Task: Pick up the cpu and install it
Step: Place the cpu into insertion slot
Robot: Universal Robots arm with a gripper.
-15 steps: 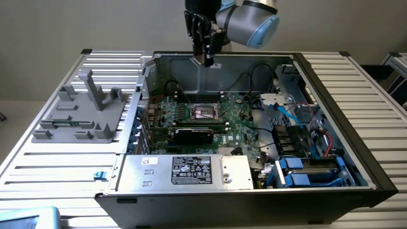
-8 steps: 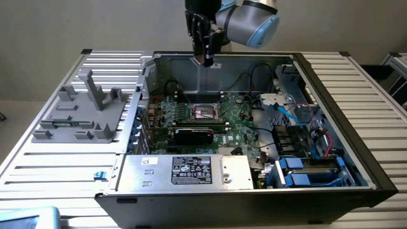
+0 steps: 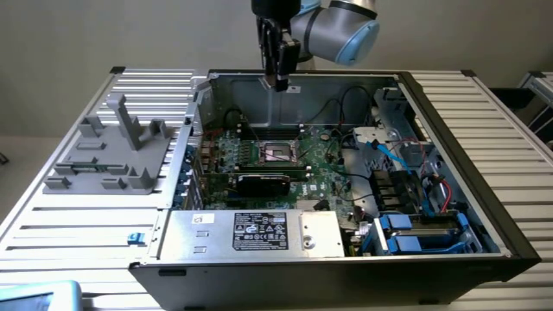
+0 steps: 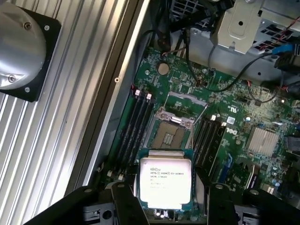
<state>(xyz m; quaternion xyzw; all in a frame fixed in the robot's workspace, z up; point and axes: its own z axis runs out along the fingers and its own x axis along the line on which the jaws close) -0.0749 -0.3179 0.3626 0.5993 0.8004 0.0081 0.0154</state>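
Your cpu (image 4: 165, 180) is pinched by its side edges between the gripper (image 3: 278, 82) fingers (image 4: 125, 204). It hangs high over the open socket (image 4: 171, 135), with free air all round. The case (image 3: 328, 97) walls stand below, on a ribbed table (image 3: 488, 129).

The arm (image 3: 335, 24) reaches in at the twelve o'clock edge of the exterior view. Its rounded grey wrist joint with a pale blue cap sits just to the three o'clock side of the hand (image 3: 278, 81). The hand hangs straight down, dark and narrow, fingertips pointing to six o'clock. In the wrist view, its two black fingers (image 4: 125, 205) press against opposite sides of a chip (image 4: 166, 182), holding it flat between them.
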